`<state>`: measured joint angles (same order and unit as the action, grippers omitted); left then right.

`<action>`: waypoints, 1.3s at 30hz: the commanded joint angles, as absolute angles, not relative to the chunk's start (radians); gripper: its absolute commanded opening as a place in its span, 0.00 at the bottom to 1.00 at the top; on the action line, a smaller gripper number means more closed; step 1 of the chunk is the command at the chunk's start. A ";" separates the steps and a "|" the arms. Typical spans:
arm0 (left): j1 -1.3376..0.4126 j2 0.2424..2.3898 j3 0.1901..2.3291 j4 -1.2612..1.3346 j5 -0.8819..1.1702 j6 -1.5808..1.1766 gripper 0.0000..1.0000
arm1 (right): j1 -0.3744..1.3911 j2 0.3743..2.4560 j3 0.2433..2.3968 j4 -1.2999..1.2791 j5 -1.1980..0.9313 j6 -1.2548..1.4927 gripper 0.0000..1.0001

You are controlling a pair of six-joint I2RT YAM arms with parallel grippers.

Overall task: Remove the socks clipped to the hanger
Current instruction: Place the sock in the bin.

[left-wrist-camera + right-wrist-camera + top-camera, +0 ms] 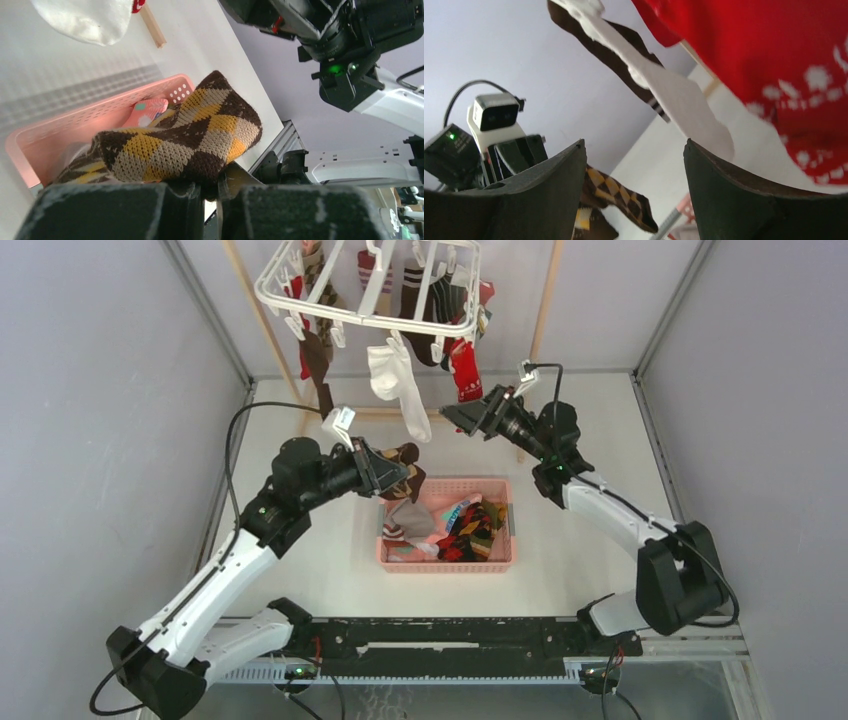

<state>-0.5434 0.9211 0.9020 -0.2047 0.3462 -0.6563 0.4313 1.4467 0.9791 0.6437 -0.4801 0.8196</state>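
The white hanger (372,300) hangs at the top with several socks clipped to it, among them a white sock (400,380), a red patterned sock (465,370) and a dark brown sock (318,365). My left gripper (398,472) is shut on a brown argyle sock (195,137) and holds it over the far left corner of the pink basket (445,558). My right gripper (452,415) is open and empty, just below and beside the red sock (784,65). The white sock (674,95) hangs ahead of it.
The pink basket holds several loose socks (470,530). A light wooden rack pole (545,300) stands behind the hanger, with its base rail (152,26) on the table. Grey enclosure walls stand on both sides.
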 commanded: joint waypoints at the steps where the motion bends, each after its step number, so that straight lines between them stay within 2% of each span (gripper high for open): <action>1: -0.573 0.963 0.954 -0.097 0.369 -0.686 0.12 | 0.407 1.318 0.912 0.569 -0.495 0.747 0.79; 8: -0.636 1.052 0.945 -0.043 0.331 -0.687 0.13 | 0.388 1.167 0.815 0.386 -0.499 0.666 0.79; 16: -0.685 1.167 0.904 0.032 0.299 -0.690 0.25 | 0.388 1.034 0.786 0.200 -0.490 0.571 0.79; 21: -0.692 1.229 0.864 0.075 0.292 -0.700 0.33 | 0.389 0.996 0.745 0.171 -0.490 0.559 0.79; 39: -0.722 1.287 0.748 0.058 0.234 -0.664 0.50 | 0.394 0.980 0.655 0.163 -0.515 0.541 0.79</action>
